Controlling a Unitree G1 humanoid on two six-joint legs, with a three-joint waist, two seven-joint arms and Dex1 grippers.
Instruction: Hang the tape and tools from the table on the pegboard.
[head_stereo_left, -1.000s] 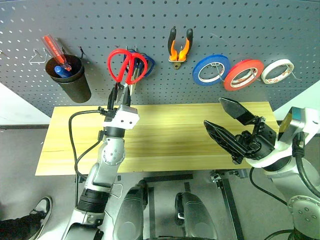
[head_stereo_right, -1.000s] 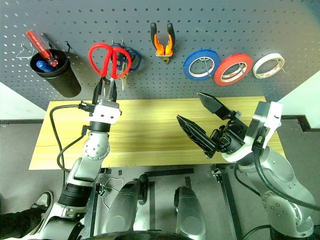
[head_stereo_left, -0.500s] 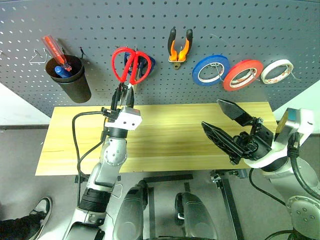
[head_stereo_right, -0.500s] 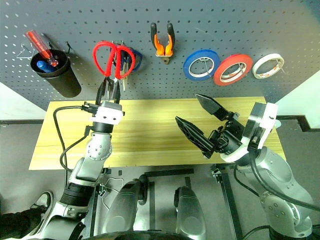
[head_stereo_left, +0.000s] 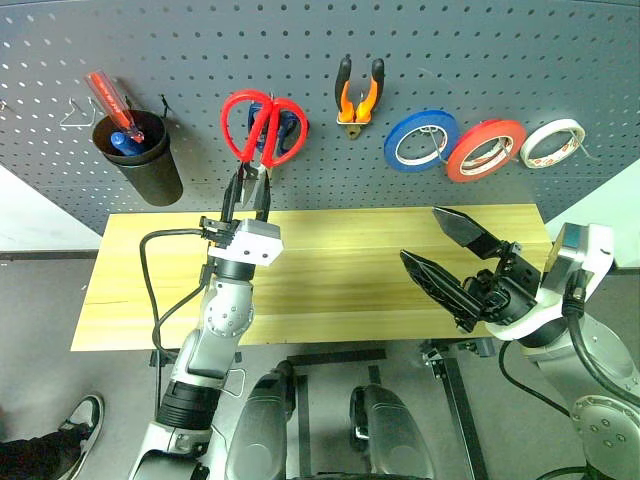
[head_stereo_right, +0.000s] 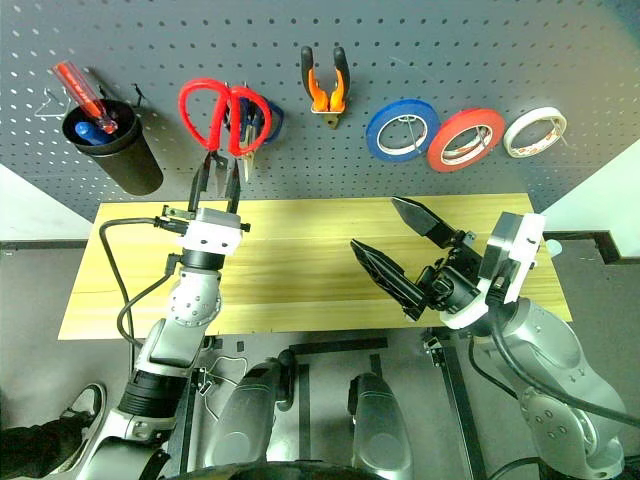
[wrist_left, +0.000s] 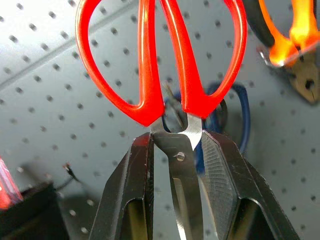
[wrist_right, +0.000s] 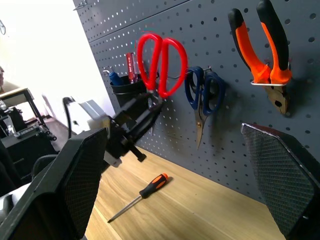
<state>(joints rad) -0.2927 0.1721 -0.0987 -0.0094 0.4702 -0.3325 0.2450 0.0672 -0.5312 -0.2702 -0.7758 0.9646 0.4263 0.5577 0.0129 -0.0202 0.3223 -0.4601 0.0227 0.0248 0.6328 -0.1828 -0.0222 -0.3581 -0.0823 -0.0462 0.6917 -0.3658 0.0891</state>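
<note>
left gripper (head_stereo_left: 246, 192) clamps red scissors (head_stereo_left: 262, 128) by blades, loops up toward pegboard (head_stereo_left: 200, 60) hook | right gripper (head_stereo_left: 455, 262) jaws wide, empty | screwdriver (wrist_right: 142, 192) waits on table (head_stereo_left: 340, 270)

The table (head_stereo_left: 350, 255) was a long top of light yellowish wood, grain running along its length, set against the foot of the pegboard (head_stereo_left: 450, 60). On it, seen past the right wrist, lay one small screwdriver (wrist_right: 140, 196) (orange handle with a black band, thin steel shaft), flat on the wood near the board, shaft pointing away from the wall.
</note>
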